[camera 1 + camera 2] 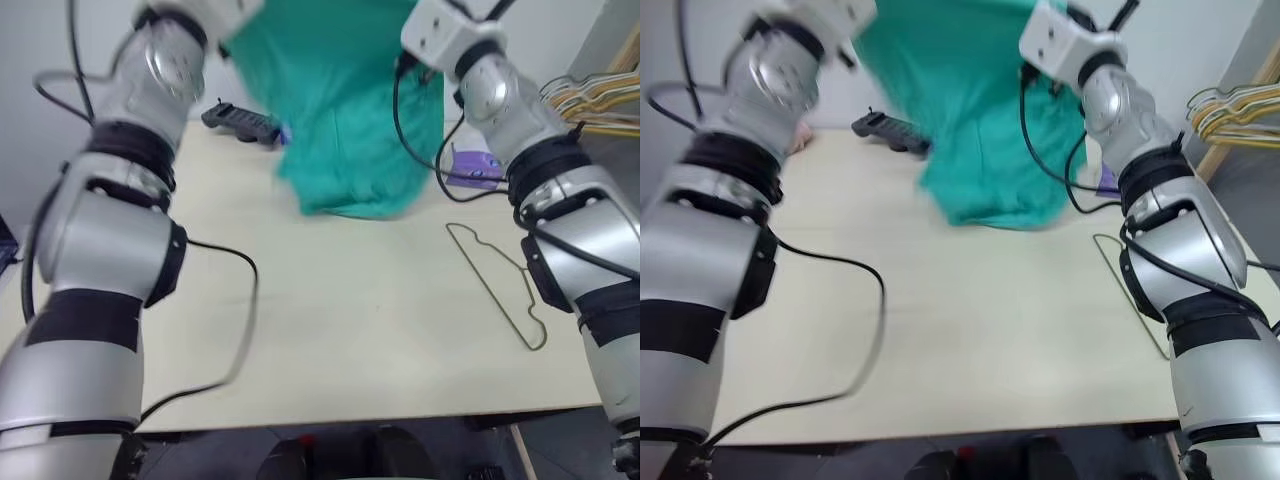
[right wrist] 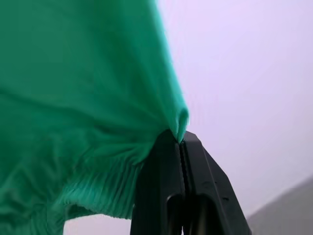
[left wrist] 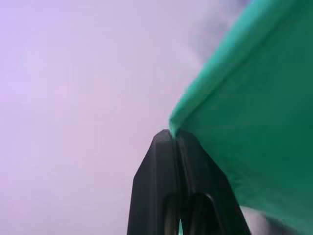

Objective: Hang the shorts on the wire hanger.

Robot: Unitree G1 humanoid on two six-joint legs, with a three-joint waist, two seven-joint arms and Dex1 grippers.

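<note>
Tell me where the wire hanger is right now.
The wire hanger lies flat on the table at the robot's right, beside its right arm, apart from the shorts held up farther back.

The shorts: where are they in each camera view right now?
Left eye: shorts hang top centre above the table.
Right eye: top centre.
Left wrist: edge pinched in the left hand.
Right wrist: waistband corner pinched in the right hand.
Shared landmark: the hanger, right of them.

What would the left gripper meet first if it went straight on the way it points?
Probably nothing: past the left gripper, shut on the shorts, the way looks free up to a pale surface, though depth is unclear.
</note>
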